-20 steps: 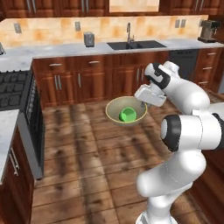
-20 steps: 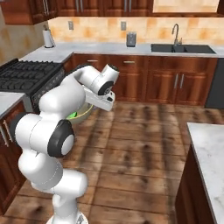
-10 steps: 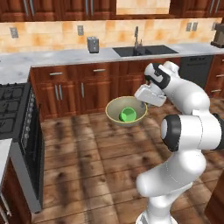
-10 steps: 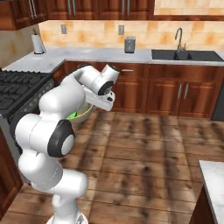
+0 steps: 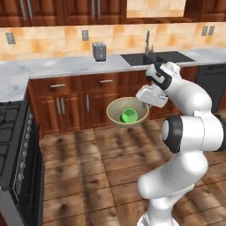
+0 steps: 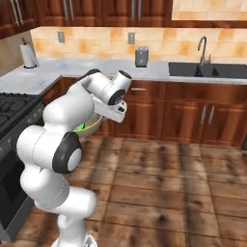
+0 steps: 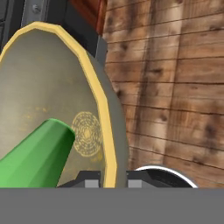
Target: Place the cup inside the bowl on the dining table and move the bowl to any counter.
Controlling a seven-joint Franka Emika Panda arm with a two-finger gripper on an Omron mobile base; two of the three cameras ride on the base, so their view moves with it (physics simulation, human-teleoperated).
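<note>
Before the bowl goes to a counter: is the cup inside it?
Inside. The green cup sits within the bowl, below its yellow rim.

The wide round tan-beige bowl [image 5: 127, 112] with an olive-yellow inside hangs in the air above the wooden plank floor [image 5: 88, 163], in front of the dark reddish wood cabinets [image 5: 84, 99]. The small bright green cup [image 5: 129, 115] sits inside it. The white arm's two-finger gripper [image 5: 147, 103] clamps the bowl's right rim. Behind runs the white-grey marble counter [image 5: 53, 70] with a black sink [image 5: 156, 58].
</note>
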